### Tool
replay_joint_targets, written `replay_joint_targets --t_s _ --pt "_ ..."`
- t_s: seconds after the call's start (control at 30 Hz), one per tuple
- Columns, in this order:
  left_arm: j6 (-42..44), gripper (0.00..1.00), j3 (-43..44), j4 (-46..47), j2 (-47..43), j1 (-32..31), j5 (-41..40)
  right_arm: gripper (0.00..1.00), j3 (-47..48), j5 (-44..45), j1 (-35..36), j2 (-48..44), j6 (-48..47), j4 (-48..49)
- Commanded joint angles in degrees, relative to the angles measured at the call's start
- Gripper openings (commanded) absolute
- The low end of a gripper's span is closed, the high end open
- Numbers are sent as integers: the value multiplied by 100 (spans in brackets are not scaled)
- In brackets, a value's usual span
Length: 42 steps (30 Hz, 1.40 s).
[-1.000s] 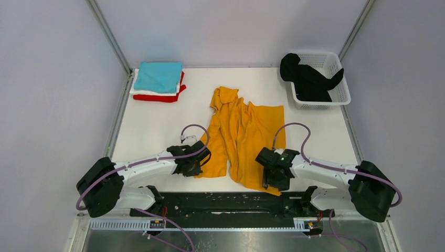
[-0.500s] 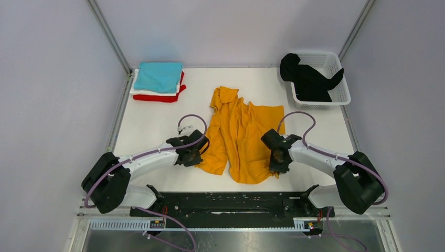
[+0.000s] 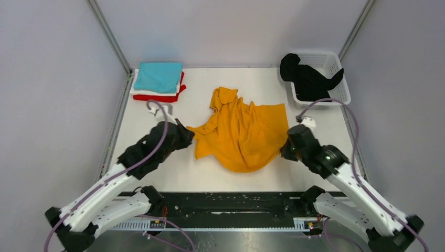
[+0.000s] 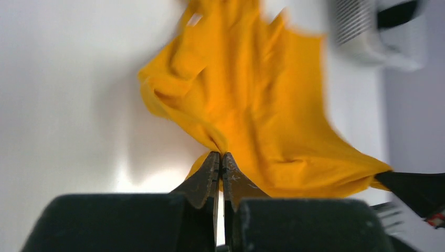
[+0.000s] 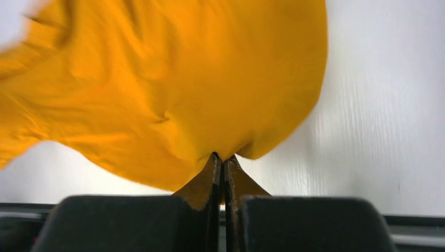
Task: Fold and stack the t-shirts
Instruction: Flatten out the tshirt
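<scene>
Mustard-orange t-shirt [image 3: 239,139] at centre of table [image 3: 152,118], spread btw arms. L gripper [image 3: 188,136] pinched tight on its 9 o'clock edge. R gripper [image 3: 286,149] clamped on its 4 o'clock edge. Hem prob. lifted; wrist views blurry.

both arms stretched forward, spread wide apart; left hand [image 3: 189,135], right hand [image 3: 286,150] fingers pinched together

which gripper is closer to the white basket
Right. The right gripper pinches the mustard-orange t-shirt just in front of the white basket; the left gripper holds the shirt's opposite edge, farther left.
</scene>
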Motion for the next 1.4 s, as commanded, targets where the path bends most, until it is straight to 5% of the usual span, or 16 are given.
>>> replay_joint_targets --t_s 0.0,0.2,0.47,0.77,1.0,1.27,1.37 --pt "545 0 1103 624 -566 0 -405 0 1337 1193 -13 -804 -316 -548" --pt "1214 0 2721 1012 -678 -7 -336 0 2959 1294 -16 -1163 -937 -417" --pt "2175 0 5076 1131 -398 5 715 0 5224 -73 -18 -1049 -1705 -372" --pt "2726 0 7295 634 490 7 1927 0 6005 -546 -22 -1017 -1996 -129" --pt "3146 0 6860 877 639 0 557 0 5711 269 -14 -824 -2158 -10" --pt "3374 0 4395 1954 887 236 -2433 0 3749 3068 -20 5 -2337 856" --pt "2656 0 3697 1721 1195 1029 -2022 0 3019 3137 -167 617 -2253 1384"
